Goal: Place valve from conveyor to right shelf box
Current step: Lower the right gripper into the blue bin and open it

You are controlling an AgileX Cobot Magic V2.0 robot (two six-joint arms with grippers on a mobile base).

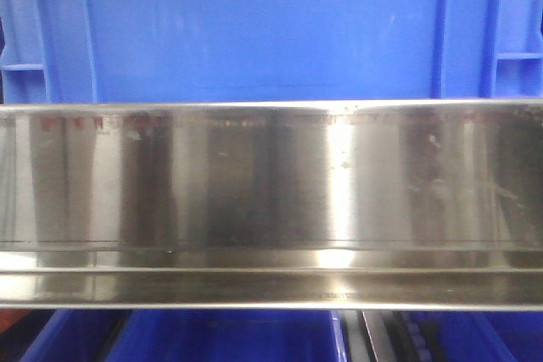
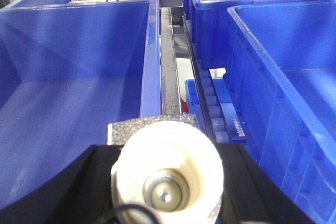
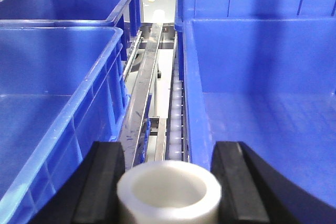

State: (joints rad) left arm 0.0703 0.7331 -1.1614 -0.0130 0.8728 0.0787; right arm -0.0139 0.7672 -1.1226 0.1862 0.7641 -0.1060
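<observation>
Left gripper (image 2: 167, 179) first: its black fingers (image 2: 79, 192) are clenched on a cream-white plastic cylinder with a shiny silver metal core. That reads as the valve (image 2: 167, 182), end-on to the lens. The grip runs across the round wall, the plainest surface for the pads. It hangs above the gap between two deep blue plastic crates (image 2: 73, 77), over a line of white rollers (image 2: 212, 111).

The right gripper (image 3: 168, 182) tells the same story. Its fingers press both sides of a white hollow plastic cylinder (image 3: 168, 195), mouth toward the camera and metal out of sight. It is probably another valve, but I can't swear to it. It sits just left of the big blue plastic crate (image 3: 262, 87), the likely drop box, so a short swing right should clear the rim.

A roller conveyor is in both wrist views. The front camera shows a brushed steel shelf rail (image 1: 271, 184) with blue plastic crates above and below it.
</observation>
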